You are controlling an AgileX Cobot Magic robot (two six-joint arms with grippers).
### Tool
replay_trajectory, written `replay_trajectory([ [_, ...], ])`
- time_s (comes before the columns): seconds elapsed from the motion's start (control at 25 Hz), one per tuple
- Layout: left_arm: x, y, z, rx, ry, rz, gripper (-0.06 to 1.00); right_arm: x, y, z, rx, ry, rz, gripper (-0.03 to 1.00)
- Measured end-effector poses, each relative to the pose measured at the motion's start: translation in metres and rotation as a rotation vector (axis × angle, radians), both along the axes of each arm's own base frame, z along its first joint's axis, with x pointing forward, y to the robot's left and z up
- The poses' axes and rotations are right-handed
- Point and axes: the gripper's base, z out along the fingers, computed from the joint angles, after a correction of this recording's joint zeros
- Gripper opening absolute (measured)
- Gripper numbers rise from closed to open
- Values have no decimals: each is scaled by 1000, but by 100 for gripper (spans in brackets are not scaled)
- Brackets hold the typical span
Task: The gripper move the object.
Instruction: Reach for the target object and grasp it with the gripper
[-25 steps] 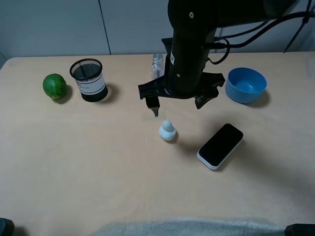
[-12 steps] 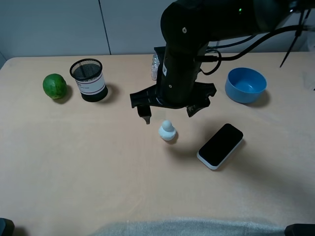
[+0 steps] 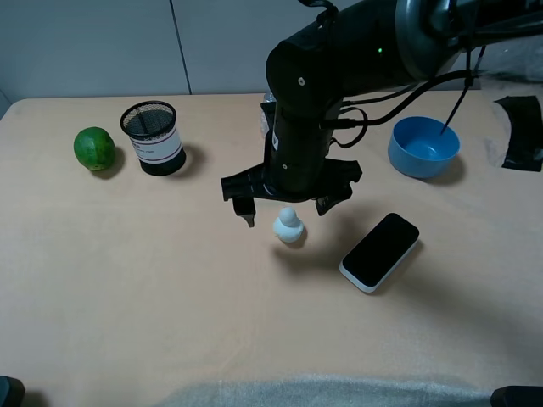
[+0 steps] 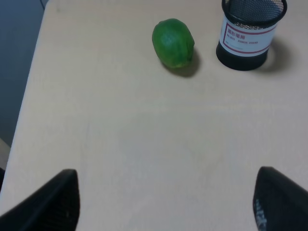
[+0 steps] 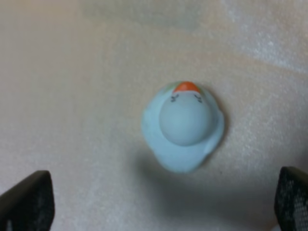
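Note:
The object, a tiny pale white-bluish figurine [image 3: 289, 227], stands on the tan table [image 3: 170, 280] near the middle. My right gripper [image 3: 287, 210], a black two-fingered claw on a large black arm, hangs just above it. It is open, with one finger on each side of the figurine and not touching it. The right wrist view looks straight down on the figurine [image 5: 183, 126], which has a round head and an orange mark, with the right gripper [image 5: 159, 202] spread wide. My left gripper [image 4: 166, 202] is open and empty over bare table.
A green lime [image 3: 94, 147] and a black mesh cup [image 3: 153, 137] stand at the far left; both show in the left wrist view, lime [image 4: 173, 42] and cup [image 4: 250, 29]. A blue bowl [image 3: 424, 146] is at the far right. A black phone [image 3: 379, 251] lies right of the figurine.
My right arm has moved toward the front and slightly left, lowering over the figurine. The open fingers now straddle it. The figurine has not moved.

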Motion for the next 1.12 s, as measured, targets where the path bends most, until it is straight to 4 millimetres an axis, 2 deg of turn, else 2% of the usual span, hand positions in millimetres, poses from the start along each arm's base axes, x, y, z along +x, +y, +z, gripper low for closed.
replay_trajectory([
  [0.16,0,0,0,0,0,0,80,1,1,-1,12,-10,0,69],
  [0.64,0,0,0,0,0,0,80,2,3,-27,-35,28,18,69],
  [1.12,0,0,0,0,0,0,80,4,5,-37,-30,22,22,69],
])
